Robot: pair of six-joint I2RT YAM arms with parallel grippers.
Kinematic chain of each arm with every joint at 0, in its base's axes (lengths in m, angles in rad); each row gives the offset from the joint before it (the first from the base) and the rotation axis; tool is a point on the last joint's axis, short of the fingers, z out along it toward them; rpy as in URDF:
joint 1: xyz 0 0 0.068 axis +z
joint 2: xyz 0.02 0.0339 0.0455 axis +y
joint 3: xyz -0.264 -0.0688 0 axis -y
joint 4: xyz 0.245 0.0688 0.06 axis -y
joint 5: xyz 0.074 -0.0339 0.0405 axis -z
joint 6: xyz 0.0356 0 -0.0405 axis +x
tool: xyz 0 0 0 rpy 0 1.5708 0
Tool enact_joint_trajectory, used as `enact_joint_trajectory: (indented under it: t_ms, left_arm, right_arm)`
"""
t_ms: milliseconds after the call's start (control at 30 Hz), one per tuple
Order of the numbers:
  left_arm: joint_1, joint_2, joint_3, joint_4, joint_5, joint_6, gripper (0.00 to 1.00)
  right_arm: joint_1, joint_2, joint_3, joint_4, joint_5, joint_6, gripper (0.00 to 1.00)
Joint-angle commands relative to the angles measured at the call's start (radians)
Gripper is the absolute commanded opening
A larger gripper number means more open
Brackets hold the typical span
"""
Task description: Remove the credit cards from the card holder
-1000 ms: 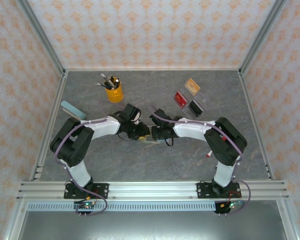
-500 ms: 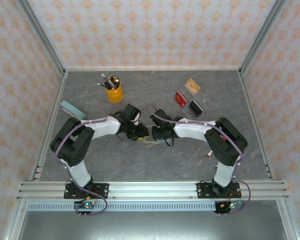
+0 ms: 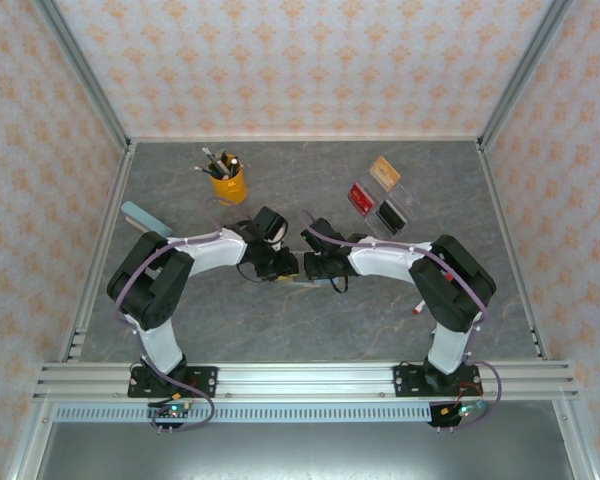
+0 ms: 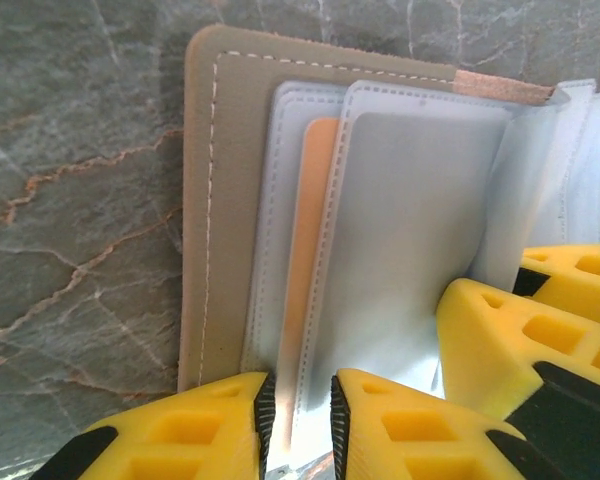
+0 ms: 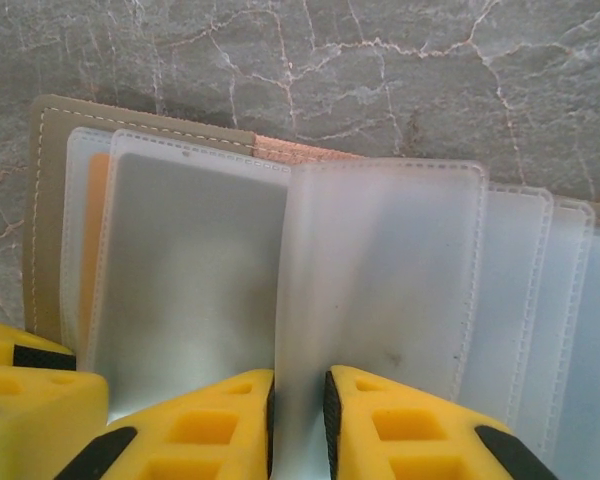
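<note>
The card holder (image 4: 205, 190) lies open on the table, tan outside with pale sleeves inside; from above a strip of it (image 3: 300, 285) shows under the two grippers. A tan-orange credit card (image 4: 315, 200) sits in one of the left sleeves and also shows at the left of the holder as an orange strip (image 5: 98, 230). My left gripper (image 4: 300, 420) stands over that sleeve's near end, its jaws a narrow gap apart. My right gripper (image 5: 298, 415) is closing on the edge of a raised translucent sleeve (image 5: 380, 270). Seen from above, the left gripper (image 3: 283, 268) and the right gripper (image 3: 315, 268) meet mid-table.
A clear tray (image 3: 408, 200) at the back right carries a tan-orange card (image 3: 385, 172), a red card (image 3: 360, 198) and a black card (image 3: 391, 215). A yellow cup of pens (image 3: 228, 185) stands at the back left. Near the left wall lies a light-blue block (image 3: 133, 212).
The left arm has shifted slightly to the right over the holder. Both grippers' jaws have narrowed a little.
</note>
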Motion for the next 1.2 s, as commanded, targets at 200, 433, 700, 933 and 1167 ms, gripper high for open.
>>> enact_joint_trajectory:
  t_ms: [200,433,700,933,1167]
  left_arm:
    - [-0.047,0.024,0.028,-0.046,-0.048,0.023,0.19]
    - [-0.049,-0.020,0.025,-0.053,-0.067,0.023,0.19]
    - [-0.050,-0.086,0.017,-0.067,-0.119,0.008,0.22]
    - [-0.049,-0.029,0.015,-0.062,-0.100,0.001,0.24]
    - [-0.050,0.010,0.011,-0.025,-0.059,-0.008,0.24]
  right_arm:
    - [0.001,0.103,-0.072,-0.075,-0.045,0.019,0.19]
    - [-0.002,0.107,-0.073,-0.076,-0.043,0.022,0.18]
    - [-0.008,0.104,-0.078,-0.083,-0.035,0.022,0.17]
    - [-0.008,0.104,-0.080,-0.082,-0.036,0.023,0.17]
    - [-0.008,0.104,-0.079,-0.083,-0.036,0.019,0.17]
